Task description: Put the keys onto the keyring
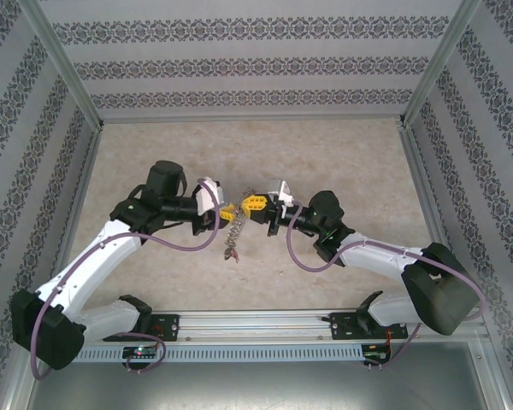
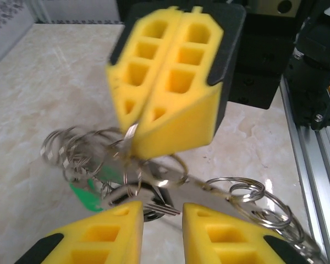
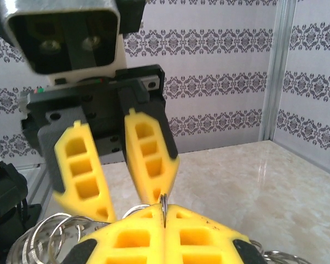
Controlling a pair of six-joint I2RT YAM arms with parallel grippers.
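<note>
Now right gripper (image 3: 165,215) clamped on keyring (image 3: 164,201), its wire upright between the tips; left gripper (image 2: 161,220) parted and nearer, keys (image 2: 129,193) crosswise just ahead.

Far table (image 1: 239,145) open — keyring (image 1: 232,231) blocks middle.

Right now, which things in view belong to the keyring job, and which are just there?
Job: keyring, keys, left gripper, right gripper pinching the keyring.
Not the job: table, patterned walls, rail.
</note>
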